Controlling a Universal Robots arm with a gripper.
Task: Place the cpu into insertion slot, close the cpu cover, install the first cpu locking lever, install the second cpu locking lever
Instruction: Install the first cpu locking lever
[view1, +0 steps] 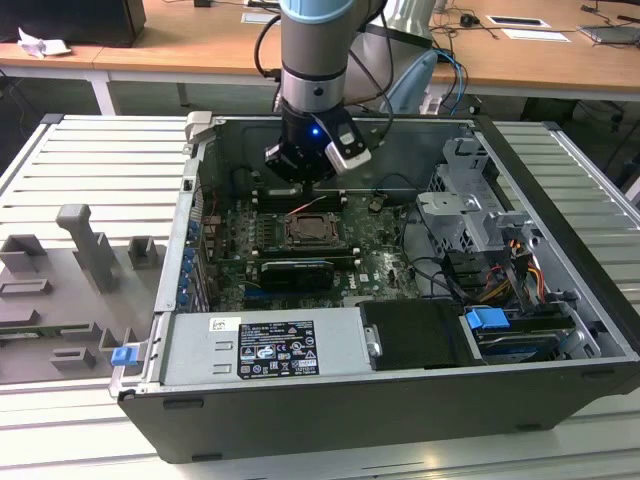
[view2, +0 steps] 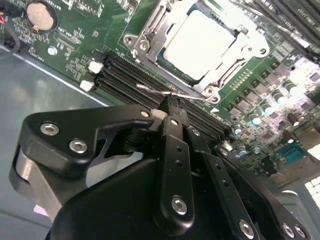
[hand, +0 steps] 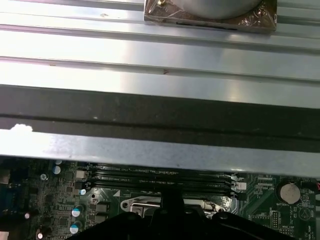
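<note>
Plainly, in the exterior view the gripper (view1: 312, 168) hangs low inside the case (view1: 410, 150), near its back wall and just beside the insertion slot (view1: 314, 230) at the board's middle, likely to reach the socket's latching. In the second wrist view the cpu (view2: 200, 40) lies seated in the slot, flat and pale silvery-beige, the cpu cover (view2: 175, 70) framing it. The fingers (view2: 172, 145) are drawn together, tips at a wire locking lever (view2: 152, 90); whether they pinch it I cannot tell. In the first wrist view memory slots (hand: 160, 180) run along the case wall.
</note>
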